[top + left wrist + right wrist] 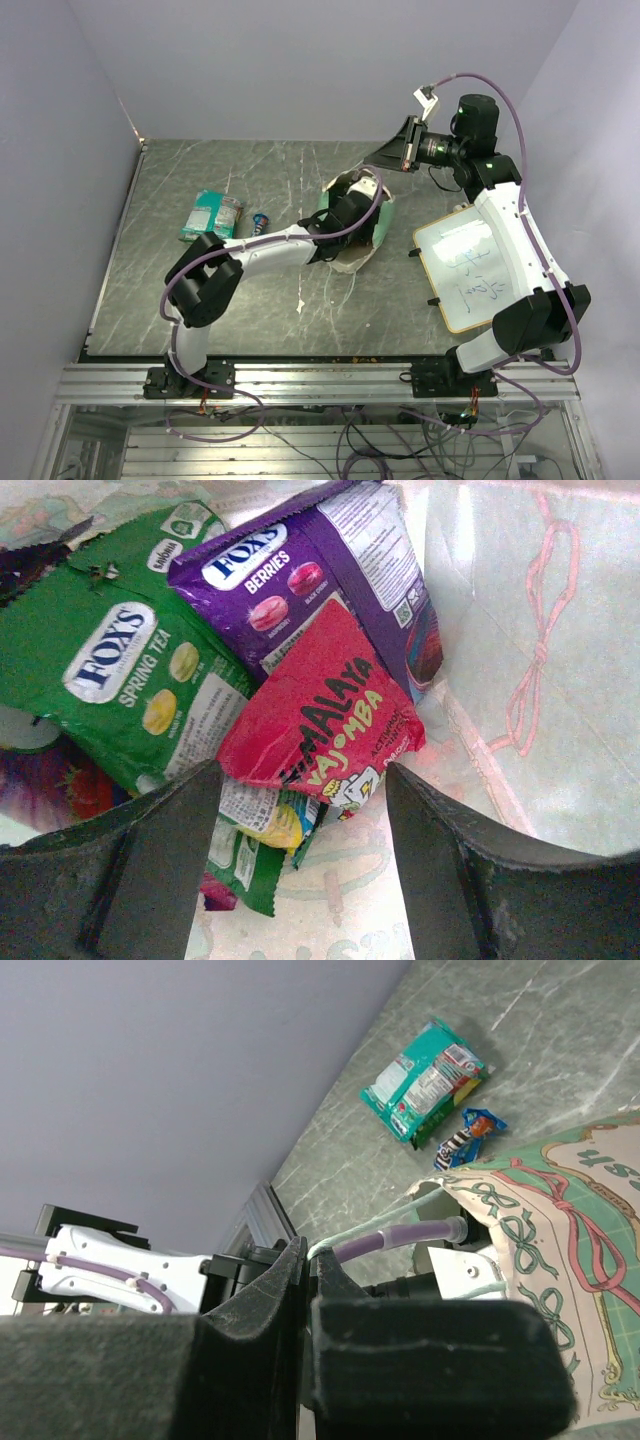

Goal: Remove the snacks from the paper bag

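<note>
Inside the bag (520, 600), left gripper (302, 770) spread wide and empty, straddling the red packet (320, 720) beside green packet (130, 670) and purple packet (300, 570); liable to nip a neighbour or the bag floor if closed low. Left of the bag, teal packet (210, 215) and blue bar (262, 220) already out. At the bag's far rim, right gripper (308, 1260) clamped, apparently on the handle (340, 1242); any slip there, and a slumped or dragged bag.

The grey, marbled desk (231, 312) carries a paper bag (352, 262), and the left tool (302, 780) sits inside its open mouth. Well off to that tool's left lie green packets (211, 216), with a small blue bar (261, 220) just beside them on the tool's side. To the tool's right, near the bag, a scribbled whiteboard (470, 272) lies flat.
</note>
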Controlling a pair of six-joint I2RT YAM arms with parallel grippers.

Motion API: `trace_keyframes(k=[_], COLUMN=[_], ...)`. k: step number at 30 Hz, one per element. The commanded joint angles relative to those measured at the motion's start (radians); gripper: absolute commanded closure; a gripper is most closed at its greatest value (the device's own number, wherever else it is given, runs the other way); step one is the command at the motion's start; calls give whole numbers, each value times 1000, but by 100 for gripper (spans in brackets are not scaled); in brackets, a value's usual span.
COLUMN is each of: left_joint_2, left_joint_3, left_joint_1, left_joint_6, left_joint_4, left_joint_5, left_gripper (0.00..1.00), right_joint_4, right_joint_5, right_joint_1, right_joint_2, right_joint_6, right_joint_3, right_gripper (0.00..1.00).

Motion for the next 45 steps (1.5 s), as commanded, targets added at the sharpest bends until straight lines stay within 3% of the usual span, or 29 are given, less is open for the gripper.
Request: trace_keyframes(k=[1, 11, 25, 32, 34, 37, 45], left_joint_2=[-67, -27, 85, 48, 42, 27, -149], left_joint_3=[67, 100, 139, 89, 88, 94, 3], left_joint_1=[9, 17, 23, 24, 25, 30, 36], left_joint_6=[-15, -3, -33, -55, -52, -59, -63], left_joint_4=[-70, -78, -139, -89, -85, -87, -69], left_joint_5=[-10, -39, 51, 120, 126, 108, 139], left_gripper=[23, 21, 26, 44, 57, 90, 93], right_joint_4=[37, 27, 23, 28, 22, 18, 25], right_joint_5=[-30, -28, -24, -24, -26, -25, -4], right_joint_1=[4, 4, 3, 4, 4, 4, 4], right_joint_2=[-15, -26, -34, -34, -32, -29, -33], right_joint_6=[7, -1, -5, 0, -2, -6, -12], right_joint_3=[11, 5, 6, 8, 12, 16, 4], right_gripper=[100, 100, 100, 100, 100, 100, 100])
